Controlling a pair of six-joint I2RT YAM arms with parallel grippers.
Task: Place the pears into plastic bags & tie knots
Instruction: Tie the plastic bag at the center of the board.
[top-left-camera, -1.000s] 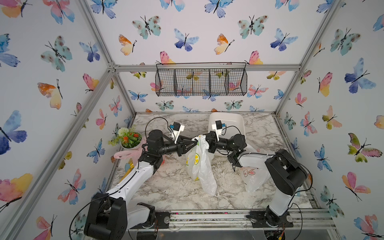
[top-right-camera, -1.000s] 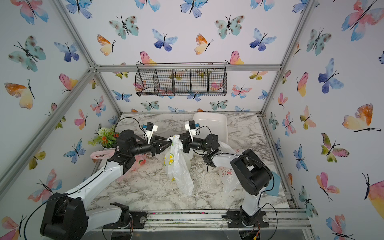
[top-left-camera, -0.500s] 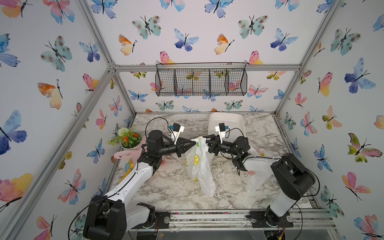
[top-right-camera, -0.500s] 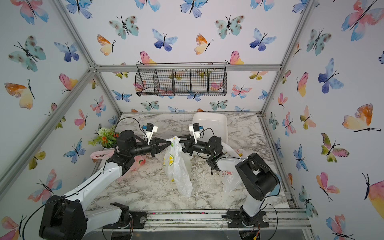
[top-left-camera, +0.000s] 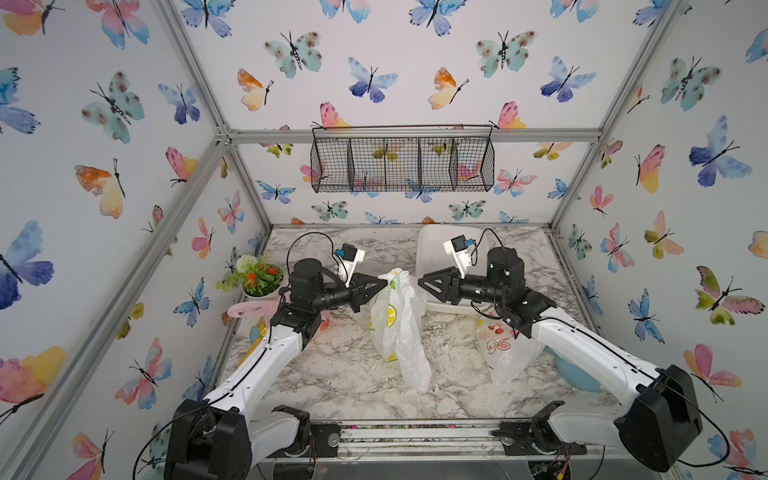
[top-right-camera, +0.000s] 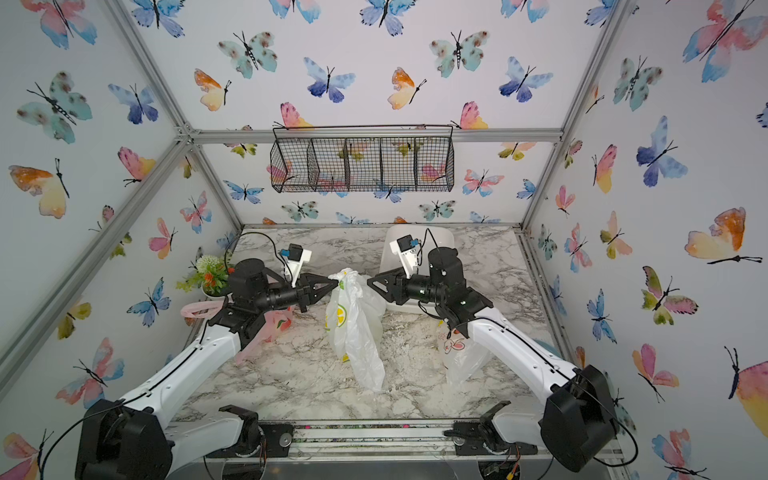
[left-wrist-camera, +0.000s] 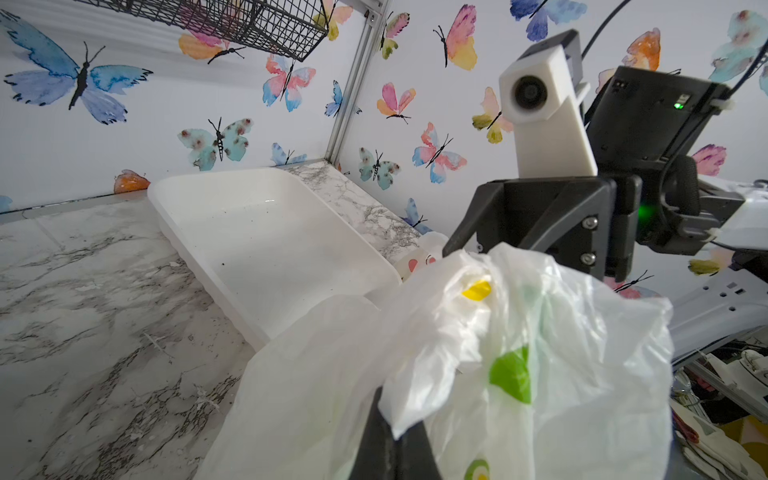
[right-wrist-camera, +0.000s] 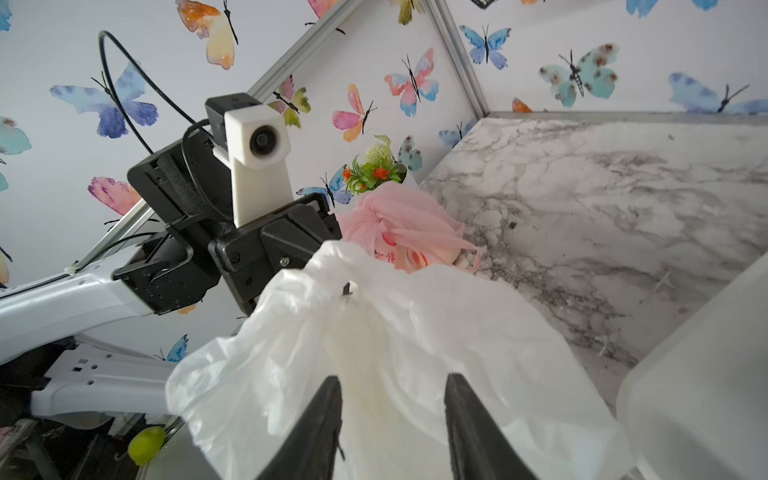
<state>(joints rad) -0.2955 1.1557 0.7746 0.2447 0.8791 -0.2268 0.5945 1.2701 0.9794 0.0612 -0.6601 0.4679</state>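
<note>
The lemon-print plastic bag (top-left-camera: 395, 328) (top-right-camera: 353, 328) hangs upright at mid-table. My left gripper (top-left-camera: 386, 283) (top-right-camera: 336, 283) is shut on its bunched top, and white film (left-wrist-camera: 519, 353) spills over the closed jaws of that gripper (left-wrist-camera: 399, 419). My right gripper (top-left-camera: 420, 282) (top-right-camera: 370, 284) stands open just right of the bag top, apart from it. In the right wrist view the gripper (right-wrist-camera: 392, 380) has only bag film (right-wrist-camera: 415, 332) beyond its fingers. The pears are hidden. Whether this bag carries a knot I cannot tell.
A pink bag (top-left-camera: 249, 309) (right-wrist-camera: 399, 232) with a gathered top lies behind the left arm. A white doodle bag (top-left-camera: 505, 349) sits under the right arm. An empty white tray (top-left-camera: 432, 245) (left-wrist-camera: 266, 232) stands at the back. A flower pot (top-left-camera: 259, 282) is back left, with a wire basket (top-left-camera: 401, 164) on the wall.
My right gripper opened, let go of the bag top and drew back to the right. The left gripper closed on the top and holds it alone.
</note>
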